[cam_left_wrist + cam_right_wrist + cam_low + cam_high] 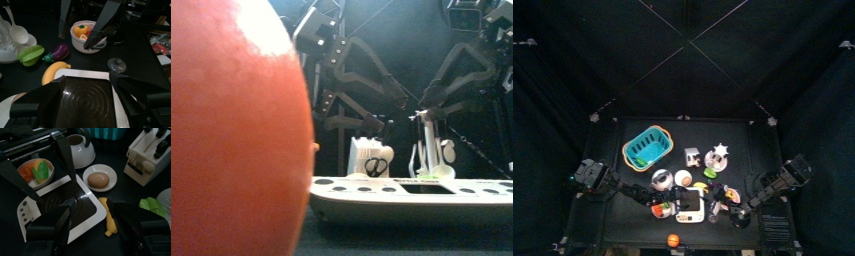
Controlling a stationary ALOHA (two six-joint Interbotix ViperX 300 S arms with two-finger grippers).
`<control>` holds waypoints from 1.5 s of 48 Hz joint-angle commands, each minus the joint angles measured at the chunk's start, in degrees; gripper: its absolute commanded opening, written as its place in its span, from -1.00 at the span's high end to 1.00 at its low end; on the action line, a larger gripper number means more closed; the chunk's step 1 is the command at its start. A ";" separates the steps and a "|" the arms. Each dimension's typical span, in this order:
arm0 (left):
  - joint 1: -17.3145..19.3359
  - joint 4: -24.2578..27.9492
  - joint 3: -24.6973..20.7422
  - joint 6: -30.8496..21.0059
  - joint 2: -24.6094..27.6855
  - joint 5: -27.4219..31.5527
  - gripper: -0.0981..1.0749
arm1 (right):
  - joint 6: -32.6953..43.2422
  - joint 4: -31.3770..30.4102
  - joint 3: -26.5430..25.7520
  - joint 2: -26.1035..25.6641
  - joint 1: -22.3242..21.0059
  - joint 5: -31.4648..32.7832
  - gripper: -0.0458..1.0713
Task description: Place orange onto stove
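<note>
In the front view the orange (231, 130) sat so close that it was a big blur, cut off by the left, top and bottom edges, and it hid all that stood behind it. The stove (418, 195) ran out past the right edge there, its left end behind the orange. In both wrist views the black jaws covered part of the stove. From above, the things were small but could be told apart.

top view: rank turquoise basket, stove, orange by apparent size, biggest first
1. turquoise basket
2. stove, partly hidden, so its gap to the basket is unsure
3. orange, clearly smallest
</note>
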 commanded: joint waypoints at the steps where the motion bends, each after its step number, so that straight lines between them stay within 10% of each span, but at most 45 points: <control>1: 0.18 1.32 0.44 0.00 -2.99 -0.62 -0.88 | -0.09 -0.44 -1.58 -0.35 -0.09 -0.53 -0.66; 10: -0.44 6.50 3.52 0.09 -7.21 2.90 -0.89 | -0.26 -0.62 -2.20 0.62 -0.09 -0.70 -0.66; 21: -5.01 17.14 5.01 -0.35 -13.54 21.80 -0.89 | -0.26 -0.62 -2.02 0.79 -0.09 -0.70 -0.66; 41: -10.63 12.92 -3.96 -0.70 -10.20 44.38 -0.89 | -0.26 -0.26 -1.67 0.79 -1.41 -0.97 -0.66; 72: -13.45 7.73 -12.22 -0.53 -1.76 48.60 -0.89 | -0.26 -0.35 -4.04 1.93 -1.67 -1.49 -0.66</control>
